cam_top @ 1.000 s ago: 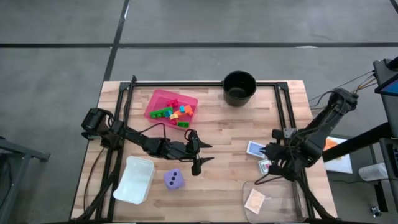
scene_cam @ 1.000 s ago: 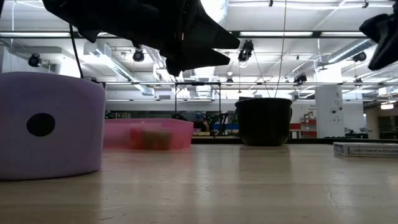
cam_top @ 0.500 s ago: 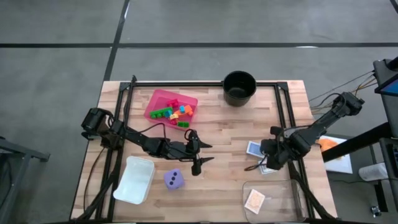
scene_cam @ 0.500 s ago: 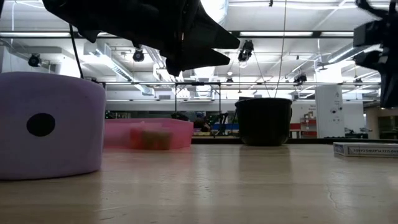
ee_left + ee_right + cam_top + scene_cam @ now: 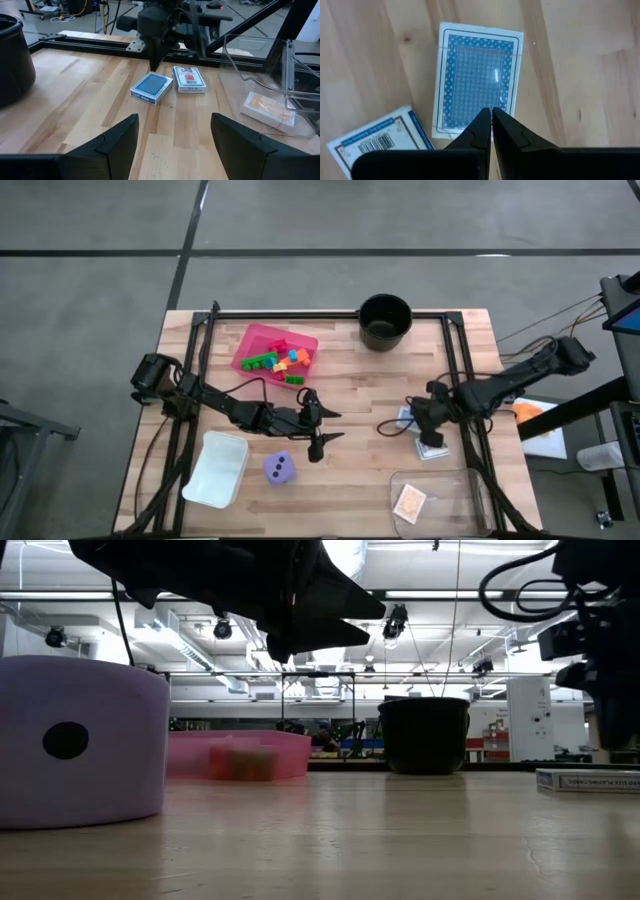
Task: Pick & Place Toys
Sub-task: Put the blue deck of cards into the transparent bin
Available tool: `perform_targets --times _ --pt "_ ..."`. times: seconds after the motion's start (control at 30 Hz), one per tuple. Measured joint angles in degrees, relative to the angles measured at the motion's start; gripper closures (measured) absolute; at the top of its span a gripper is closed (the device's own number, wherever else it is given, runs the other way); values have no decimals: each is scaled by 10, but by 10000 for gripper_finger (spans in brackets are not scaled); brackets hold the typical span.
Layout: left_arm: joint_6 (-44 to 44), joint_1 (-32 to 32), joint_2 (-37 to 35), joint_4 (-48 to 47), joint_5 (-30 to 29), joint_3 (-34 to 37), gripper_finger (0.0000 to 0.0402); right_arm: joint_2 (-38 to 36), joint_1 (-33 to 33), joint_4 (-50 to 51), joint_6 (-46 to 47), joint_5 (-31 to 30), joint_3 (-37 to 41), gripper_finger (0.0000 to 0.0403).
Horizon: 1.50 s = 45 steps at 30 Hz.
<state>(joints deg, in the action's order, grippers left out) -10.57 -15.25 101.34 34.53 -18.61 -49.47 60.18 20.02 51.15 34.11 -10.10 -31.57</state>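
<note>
Right claw (image 5: 491,116) clenched above the blue card (image 5: 476,80)
White-red card (image 5: 380,139) just beside it; left claw (image 5: 322,430) released, well apart.

bare wood (image 5: 360,395) between arms, die (image 5: 281,469) beside

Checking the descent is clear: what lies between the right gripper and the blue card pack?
Nothing: the right wrist view shows the shut right gripper directly over the blue card pack, with no object between.
</note>
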Motion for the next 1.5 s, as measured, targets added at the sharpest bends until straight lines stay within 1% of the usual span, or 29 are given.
perform_targets --times 0.2,0.27,0.43,0.53,0.7,0.87,1.0,1.2,1.37,1.5 --pt "0 0 0 -1 0 0 149 2 -27 -14 2 4 1 385" --pt "0 0 0 -1 0 0 149 14 -35 -15 2 5 1 385" --pt "0 0 0 -1 0 0 149 82 -46 -34 -1 18 1 385" --pt "0 0 0 -1 0 0 149 125 -49 -51 -19 23 -2 385" --pt "0 0 0 -1 0 0 149 176 -57 -110 -60 21 -22 385" --pt "0 1 0 -1 0 -1 149 197 -69 -198 -143 33 -64 385" --pt "0 1 0 -1 0 0 149 213 -75 -237 -206 15 -107 385" --pt "0 1 0 -7 1 0 149 236 -71 -231 -236 9 -148 385" --pt "-13 1 0 -31 2 0 149 238 -64 -242 -238 -6 -150 385" --pt "-18 1 0 -43 2 0 149 229 -64 -194 -224 -5 -149 385"
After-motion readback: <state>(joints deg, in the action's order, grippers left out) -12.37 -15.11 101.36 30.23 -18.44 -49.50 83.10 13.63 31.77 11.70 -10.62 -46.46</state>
